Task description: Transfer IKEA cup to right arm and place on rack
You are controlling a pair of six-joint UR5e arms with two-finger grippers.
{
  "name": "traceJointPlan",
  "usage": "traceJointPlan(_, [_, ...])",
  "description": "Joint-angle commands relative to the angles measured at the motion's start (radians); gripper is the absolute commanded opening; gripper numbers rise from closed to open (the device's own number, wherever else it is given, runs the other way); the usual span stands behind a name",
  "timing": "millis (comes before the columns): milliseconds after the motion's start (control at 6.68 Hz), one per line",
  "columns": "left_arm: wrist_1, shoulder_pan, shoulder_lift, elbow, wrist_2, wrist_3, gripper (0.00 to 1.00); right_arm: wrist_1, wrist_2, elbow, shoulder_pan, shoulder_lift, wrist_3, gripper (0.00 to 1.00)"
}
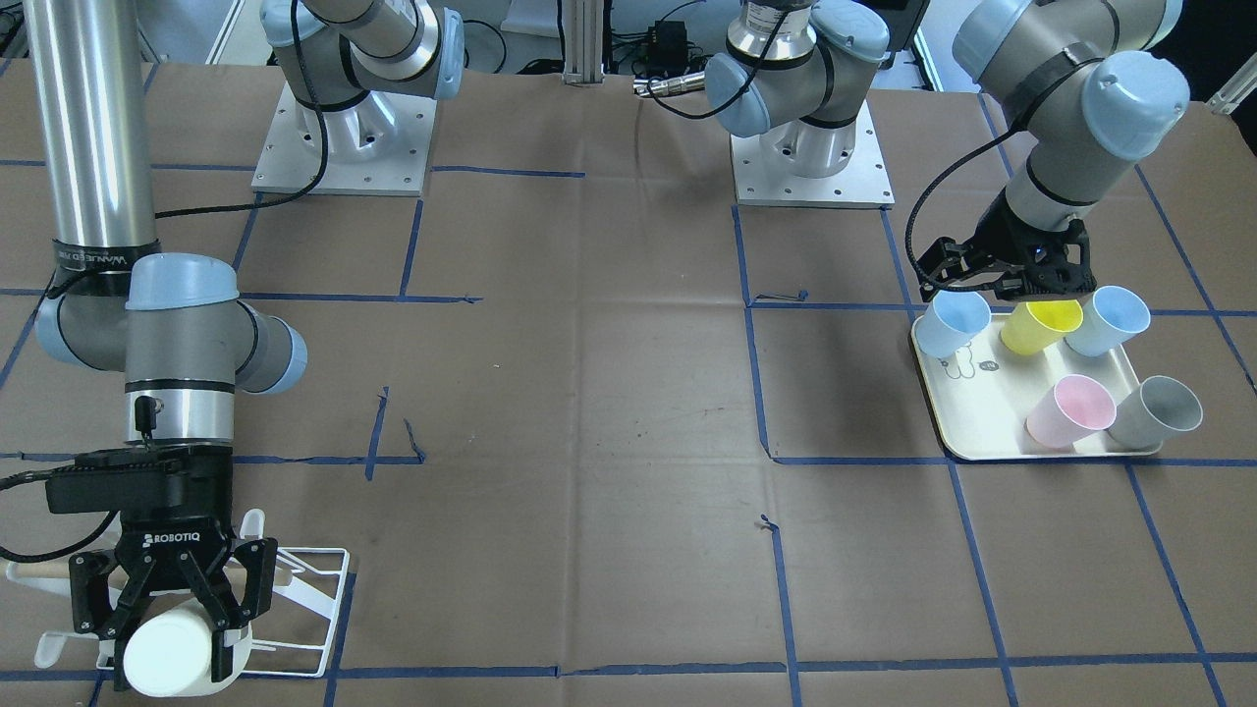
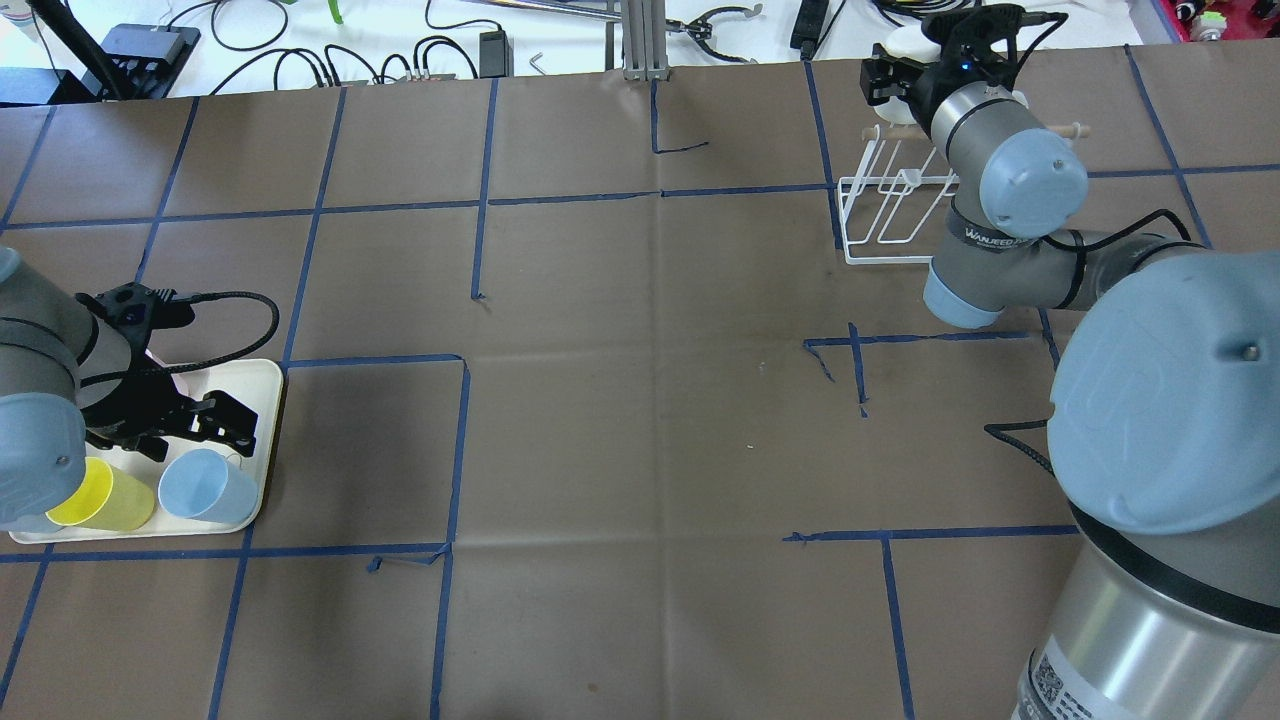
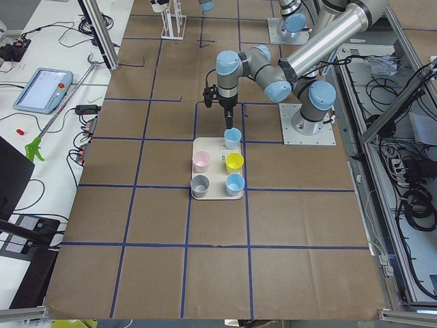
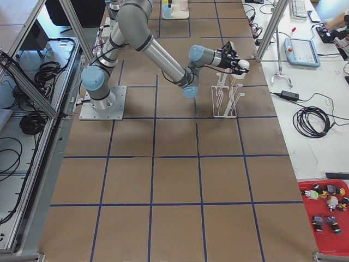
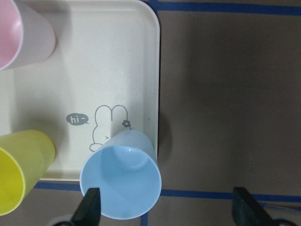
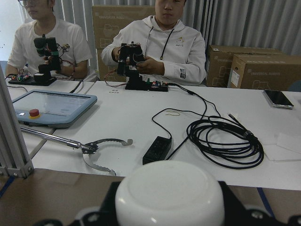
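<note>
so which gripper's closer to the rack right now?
Right. The right gripper hangs just over the rack, shut on the white cup. The left gripper is at the table's far end, open above the tray.

Your table [image 1: 589,412] is covered in matt brown paper, faintly creased, with blue tape [image 1: 756,393] lines stuck on it. The white cup [image 1: 172,656] in the right hand [image 1: 179,648] looks like smooth, slightly glossy plastic. The rack [image 1: 304,592] is white-coated wire carrying a pale wooden dowel [image 2: 1065,130]. The cream tray [image 1: 982,412] and the pastel cups [image 1: 1070,412] read as matt plastic. The right arm [image 1: 88,128] has a brushed metal tube; its blue caps [image 1: 182,280] are smooth.
</note>
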Motion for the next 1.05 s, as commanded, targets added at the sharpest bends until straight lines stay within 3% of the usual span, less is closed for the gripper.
traceJointPlan(0, [0.024, 0.002, -0.042, -0.021, 0.003, 0.021, 0.97, 0.006, 0.0, 0.02, -0.001, -0.008, -0.002, 1.0])
traceJointPlan(300, [0.093, 0.002, -0.105, -0.024, 0.027, 0.021, 0.98, 0.008, 0.0, 0.016, -0.001, -0.028, -0.002, 1.0])
traceJointPlan(599, [0.091, 0.005, -0.105, -0.035, 0.055, 0.024, 0.98, 0.017, 0.0, 0.02, 0.007, -0.102, 0.003, 1.0])
traceJointPlan(749, [0.09, 0.043, -0.105, -0.04, 0.053, 0.034, 0.9, 0.04, 0.0, 0.029, 0.022, -0.148, 0.003, 1.0])
traceJointPlan(899, [0.081, 0.071, -0.103, -0.04, 0.052, 0.06, 0.55, 0.074, 0.0, 0.04, 0.054, -0.191, 0.004, 1.0])
